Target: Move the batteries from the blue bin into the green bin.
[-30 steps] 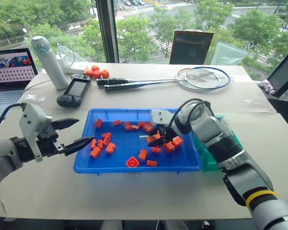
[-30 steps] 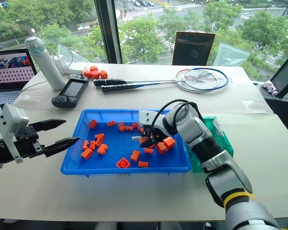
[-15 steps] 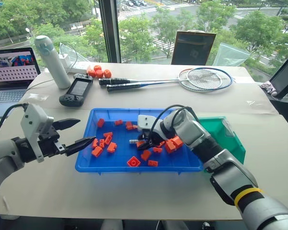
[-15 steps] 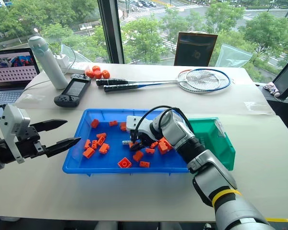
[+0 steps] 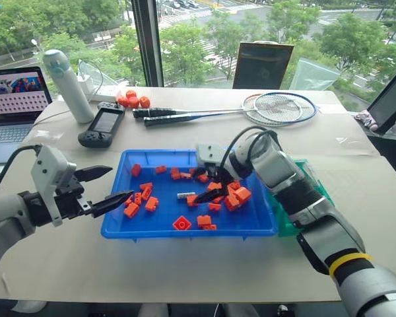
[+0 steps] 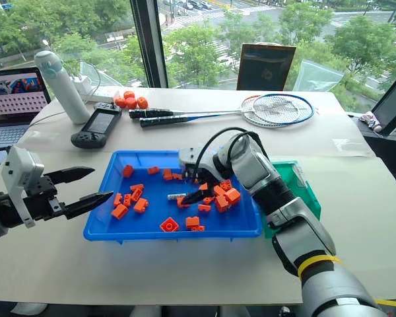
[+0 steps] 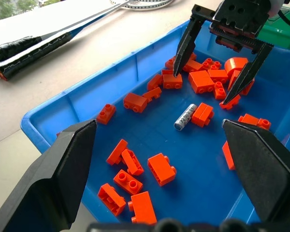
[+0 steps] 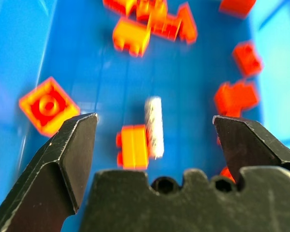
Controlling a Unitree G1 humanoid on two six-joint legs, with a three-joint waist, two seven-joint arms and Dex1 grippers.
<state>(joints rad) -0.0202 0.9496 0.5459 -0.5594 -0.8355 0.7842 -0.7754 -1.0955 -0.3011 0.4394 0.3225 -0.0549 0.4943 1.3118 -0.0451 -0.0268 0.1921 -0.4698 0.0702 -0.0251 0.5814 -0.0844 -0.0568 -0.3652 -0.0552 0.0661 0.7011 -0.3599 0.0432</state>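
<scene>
One battery, a small silver cylinder, lies on the floor of the blue bin beside an orange brick; it also shows as the battery and the battery. My right gripper hangs open just above it, one finger on each side, holding nothing. The right arm partly covers the green bin, which sits against the blue bin's right end. Over the table at the blue bin's left edge, my left gripper is open and empty.
Orange bricks lie scattered across the blue bin, with a pile under my right wrist. Behind it on the table lie two badminton rackets, a game controller, a white bottle, orange balls and a laptop.
My right gripper has opened wide and lifted slightly. The battery that was at its fingertips now lies free on the bin floor. The left arm has stayed still.
</scene>
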